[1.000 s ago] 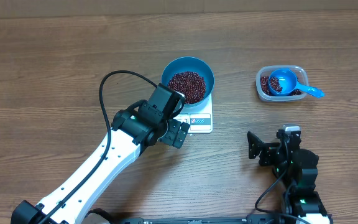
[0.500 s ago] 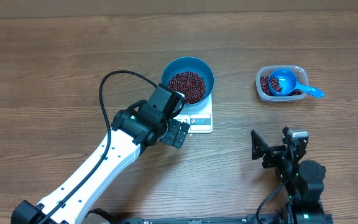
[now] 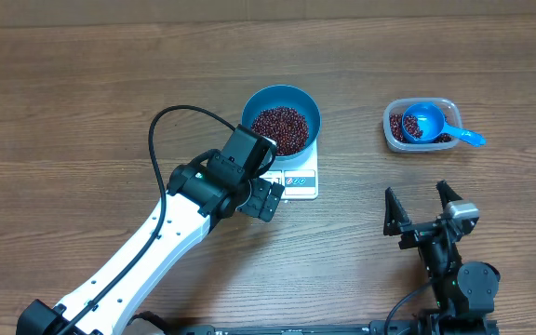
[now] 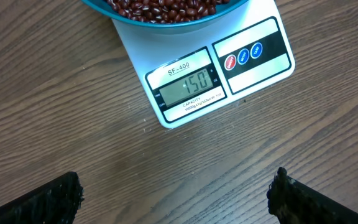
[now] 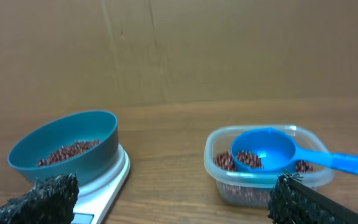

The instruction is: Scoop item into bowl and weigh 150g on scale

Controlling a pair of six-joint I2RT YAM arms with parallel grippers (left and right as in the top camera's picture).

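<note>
Since the beans sit heaped in the bowl on the scale and the readout shows 150, I reckon the weighing's basically done. My left gripper hovers just off the scale's 6 o'clock edge, fingers spread and empty, way nearer than the right. My right gripper, also spread and empty, has the scoop in its tub at 12, handle pointing to 3.

The wooden surface carries two things well apart — the white scale near the middle and a clear plastic tub to its right.
</note>
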